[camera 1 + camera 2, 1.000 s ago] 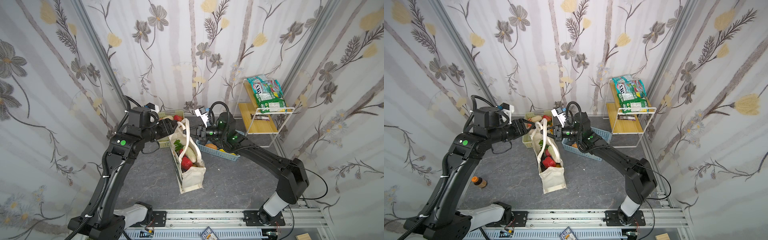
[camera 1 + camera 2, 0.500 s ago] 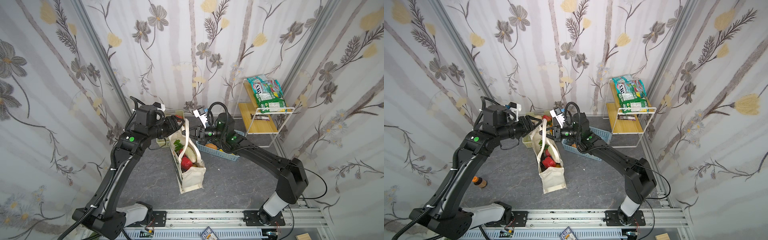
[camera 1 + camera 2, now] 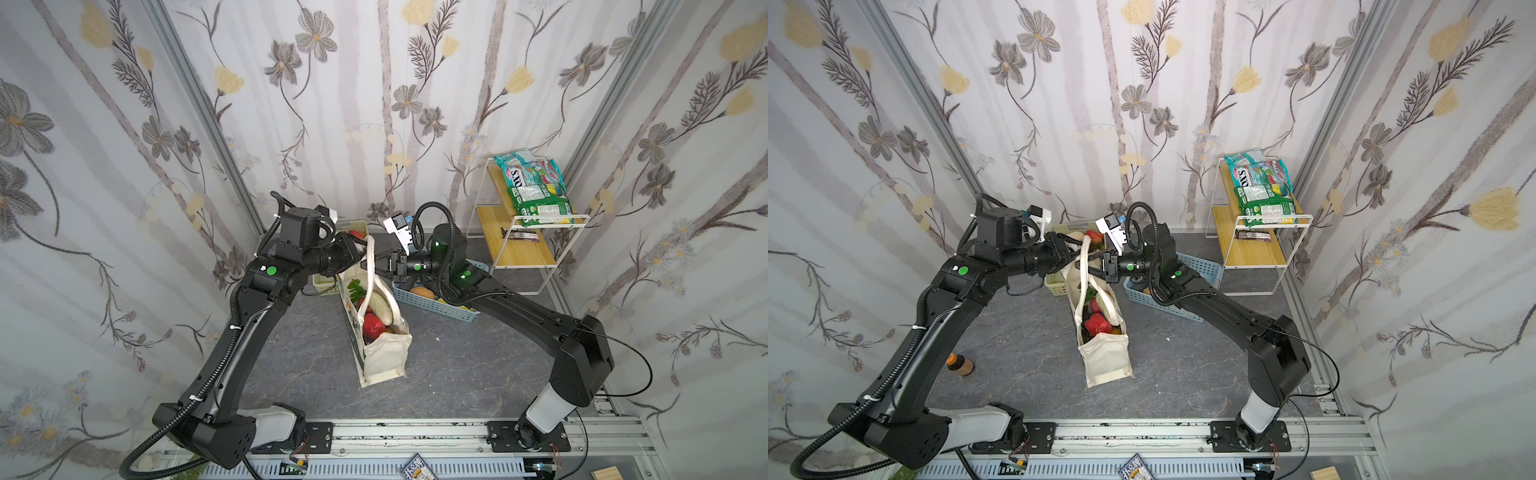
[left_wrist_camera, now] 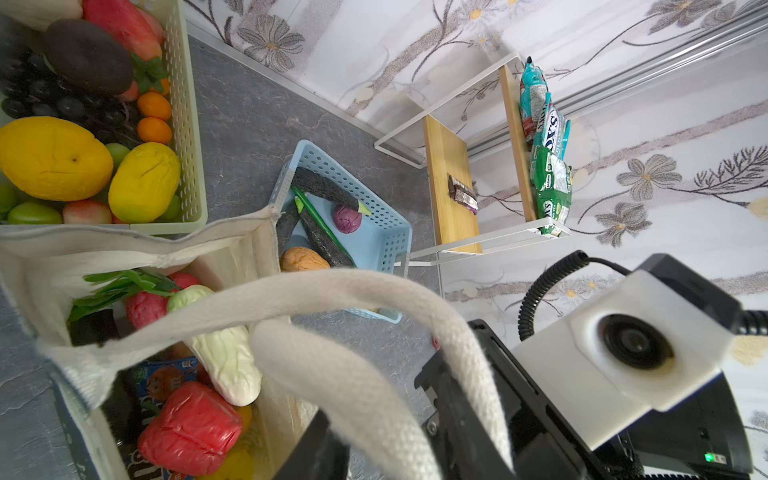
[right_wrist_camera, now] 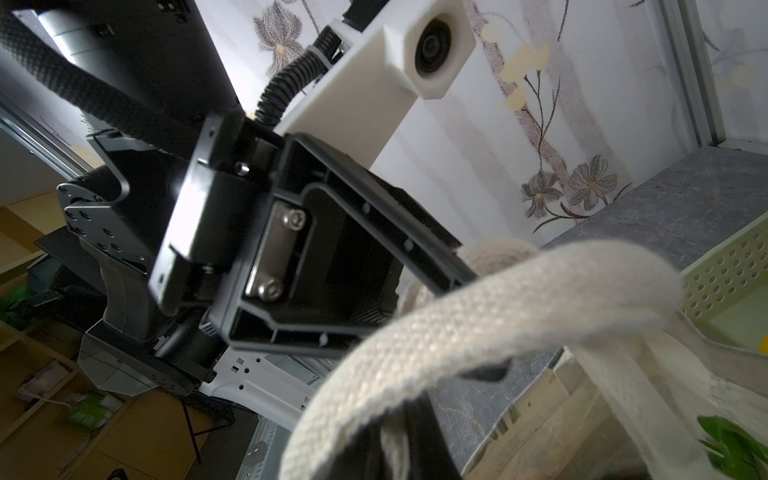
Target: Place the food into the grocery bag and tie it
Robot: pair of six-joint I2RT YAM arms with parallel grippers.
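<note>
The cream grocery bag (image 3: 382, 353) (image 3: 1104, 357) stands open mid-table, holding food: a red pepper (image 3: 372, 326) (image 4: 191, 428), a pale cabbage (image 4: 224, 361) and greens. Its two strap handles (image 3: 368, 266) (image 3: 1084, 266) rise over the far end. My left gripper (image 3: 360, 253) (image 3: 1076, 248) comes in from the left, its jaws closing round one strap (image 4: 353, 390). Facing it from the right, my right gripper (image 3: 377, 266) (image 3: 1098, 266) (image 5: 399, 449) is shut on the other strap (image 5: 478, 332). In the left wrist view the strap covers most of my left gripper (image 4: 386, 453).
A pale green basket (image 4: 187, 124) of toy fruit sits behind the bag on the left. A blue basket (image 3: 432, 305) (image 4: 382, 241) with vegetables is on the right. A white wire rack (image 3: 536, 216) holds snack packets (image 3: 536, 191). A small brown bottle (image 3: 959, 365) stands front left.
My left arm has swung right, up to the raised handles, and its jaws have narrowed around a strap. The right gripper has stayed at the handles, holding its strap.
</note>
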